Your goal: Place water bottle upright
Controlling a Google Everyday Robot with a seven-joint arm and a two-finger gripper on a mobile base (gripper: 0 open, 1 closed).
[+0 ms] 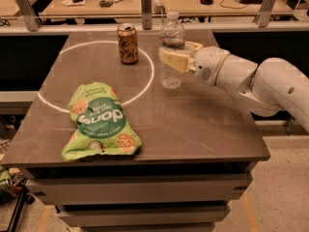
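Observation:
The water bottle (171, 75), clear ribbed plastic with a white cap, stands upright on the table (193, 124), just right of the white painted circle. My gripper (175, 53) reaches in from the right at the bottle's mid-height. Its cream fingers (170, 60) are closed around the bottle's body, one in front and one behind. The bottle's base looks level with the table top.
A brown soda can (128, 43) stands upright to the left of the bottle, inside the circle. A green snack bag (99, 121) lies flat at the front left. My white arm (260, 83) spans the table's right side. A desk with clutter stands behind.

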